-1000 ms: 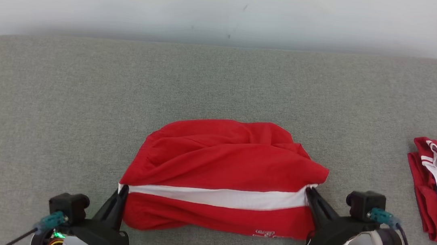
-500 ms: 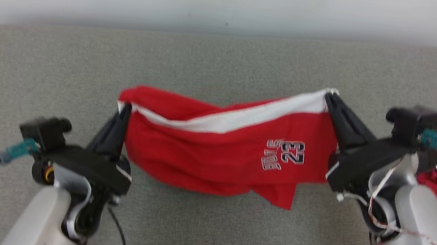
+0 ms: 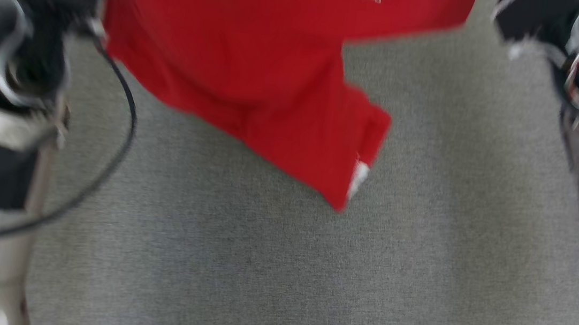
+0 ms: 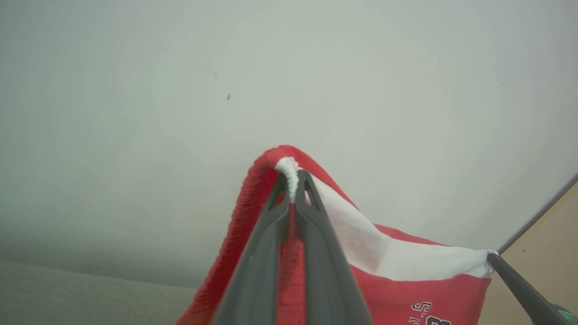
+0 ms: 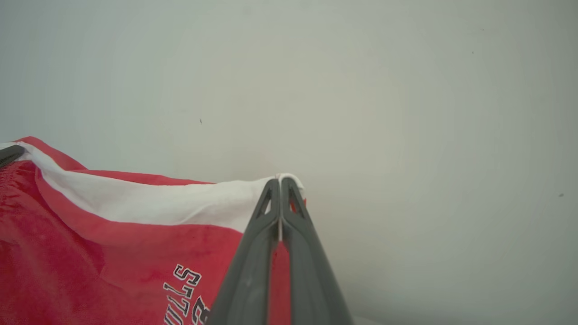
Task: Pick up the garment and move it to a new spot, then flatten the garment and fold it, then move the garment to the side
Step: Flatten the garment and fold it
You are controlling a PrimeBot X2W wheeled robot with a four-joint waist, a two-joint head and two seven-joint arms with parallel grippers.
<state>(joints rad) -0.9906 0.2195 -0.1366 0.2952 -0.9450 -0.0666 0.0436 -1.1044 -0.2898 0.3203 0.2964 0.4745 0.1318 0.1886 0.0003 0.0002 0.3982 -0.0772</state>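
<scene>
The red garment (image 3: 256, 73), just lifted off the grey surface (image 3: 257, 267), hung between the left gripper (image 4: 292, 178) and right gripper (image 5: 281, 183), both clamped on its white band (image 5: 149, 203), seemingly ready for moving.

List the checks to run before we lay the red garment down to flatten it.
1. Clamp of left gripper on a corner of the garment's white band: ok.
2. Clamp of right gripper on the opposite band corner: ok.
3. Band spans between both grips without a twist: ok.
4. Hanging hem off the grey surface: cannot tell, the head view is blurred.
5. Head view sharp enough to aim the placement: not ok.
</scene>
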